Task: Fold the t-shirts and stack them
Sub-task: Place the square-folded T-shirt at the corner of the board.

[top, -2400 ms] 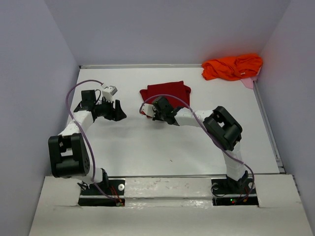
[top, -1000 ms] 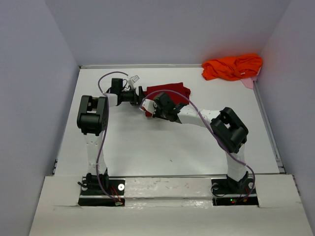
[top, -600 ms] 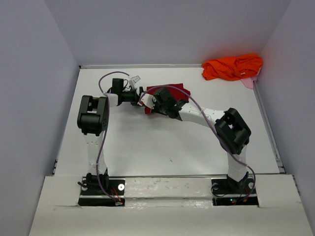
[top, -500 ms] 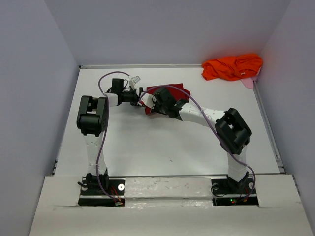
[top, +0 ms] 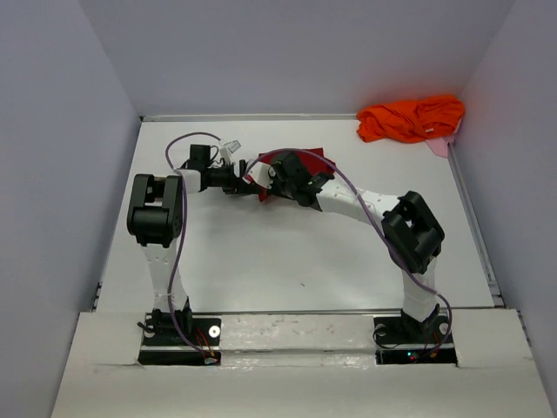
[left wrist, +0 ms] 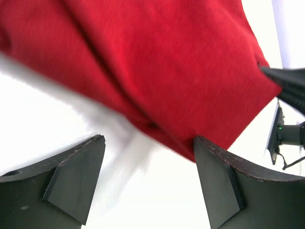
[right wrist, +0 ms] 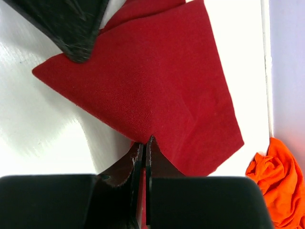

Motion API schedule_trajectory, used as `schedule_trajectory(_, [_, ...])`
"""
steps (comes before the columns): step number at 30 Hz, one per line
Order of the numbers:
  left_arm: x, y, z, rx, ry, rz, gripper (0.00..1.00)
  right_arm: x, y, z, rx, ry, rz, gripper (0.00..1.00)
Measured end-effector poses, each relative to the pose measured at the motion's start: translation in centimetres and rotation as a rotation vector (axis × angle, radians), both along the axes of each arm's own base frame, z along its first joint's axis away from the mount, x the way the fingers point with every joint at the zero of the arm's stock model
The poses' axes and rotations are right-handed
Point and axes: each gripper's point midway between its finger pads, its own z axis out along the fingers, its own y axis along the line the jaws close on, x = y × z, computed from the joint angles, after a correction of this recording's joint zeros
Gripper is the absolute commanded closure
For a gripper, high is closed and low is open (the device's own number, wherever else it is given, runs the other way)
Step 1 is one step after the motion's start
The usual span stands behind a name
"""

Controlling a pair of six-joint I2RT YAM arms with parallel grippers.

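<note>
The dark crimson red t-shirt (top: 315, 159) lies folded at the table's far middle, partly hidden by my right arm. My right gripper (top: 275, 180) is shut on its near edge (right wrist: 144, 139); the cloth (right wrist: 157, 81) spreads beyond the jaws. My left gripper (top: 249, 184) is open at the shirt's left edge, and the red cloth (left wrist: 157, 62) hangs just past its fingertips (left wrist: 97, 139), touching the right one. The left gripper's finger (right wrist: 71, 28) shows in the right wrist view. The bright orange t-shirt (top: 409, 117) lies crumpled in the far right corner, and it also shows in the right wrist view (right wrist: 281, 191).
A pink scrap (top: 439, 146) sticks out under the orange t-shirt. Grey walls close in the white table (top: 287, 261) on the left, far and right sides. Both arms reach across the far middle, grippers close together.
My left arm swung from the left side over to the red shirt's left edge, then drew slightly nearer. My right gripper moved a little farther away with the shirt edge held.
</note>
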Motion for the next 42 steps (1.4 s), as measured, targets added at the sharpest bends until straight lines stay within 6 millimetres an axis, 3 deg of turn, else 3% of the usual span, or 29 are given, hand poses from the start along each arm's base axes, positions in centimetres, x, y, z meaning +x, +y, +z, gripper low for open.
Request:
schedule_trajectory(9, [-0.5, 0.7, 0.2, -0.040, 0.037, 0.041, 0.11, 0.4, 0.2, 0.9, 0.007, -0.019, -0.004, 1.00])
schedule_trajectory(24, [0.3, -0.7, 0.4, -0.195, 0.106, 0.064, 0.11, 0.3, 0.1, 0.8, 0.005, -0.011, -0.006, 1.00])
schedule_trajectory(35, [0.5, -4.3, 0.9, -0.262, 0.133, 0.026, 0.11, -0.2, 0.2, 0.1, 0.012, 0.018, 0.000, 1.00])
schedule_trajectory(42, [1.0, -5.6, 1.1, -0.294, 0.139, 0.005, 0.12, -0.1, 0.0, 0.1, 0.018, 0.022, -0.008, 1.00])
